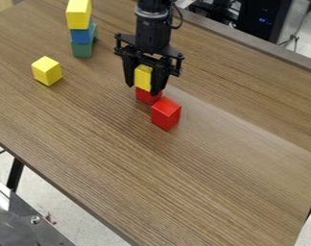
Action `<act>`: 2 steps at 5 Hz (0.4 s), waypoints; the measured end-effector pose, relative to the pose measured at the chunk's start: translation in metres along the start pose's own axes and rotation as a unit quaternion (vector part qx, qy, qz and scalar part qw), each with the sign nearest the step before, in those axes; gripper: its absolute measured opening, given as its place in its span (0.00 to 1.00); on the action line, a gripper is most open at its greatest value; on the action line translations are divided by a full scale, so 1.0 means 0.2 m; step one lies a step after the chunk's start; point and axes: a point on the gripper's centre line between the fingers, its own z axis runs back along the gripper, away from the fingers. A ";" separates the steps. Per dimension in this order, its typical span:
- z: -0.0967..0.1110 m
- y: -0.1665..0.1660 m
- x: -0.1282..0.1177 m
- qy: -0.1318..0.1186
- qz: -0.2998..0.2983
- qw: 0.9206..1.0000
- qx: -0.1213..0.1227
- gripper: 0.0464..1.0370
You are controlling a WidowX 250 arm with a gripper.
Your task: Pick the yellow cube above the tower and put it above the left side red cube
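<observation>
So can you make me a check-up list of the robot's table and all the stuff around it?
Surface: brown wood-look table.
Job's things: a yellow cube is right above the left red cube; can't tell if they touch. The right red cube is close by. The tower has a yellow block over a blue block over a green block.
Clutter: one loose yellow block near the tower.
Gripper: the gripper has its fingers on both sides of the yellow cube.
Cables: a black cable loops beside the arm.
Surroundings: black box with blue lights behind the table, pale floor below.
</observation>
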 end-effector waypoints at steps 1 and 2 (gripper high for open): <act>0.01 0.00 0.02 -0.008 0.000 1.000 0.000 0.55; 0.02 0.00 0.03 -0.012 -0.001 1.000 0.000 0.55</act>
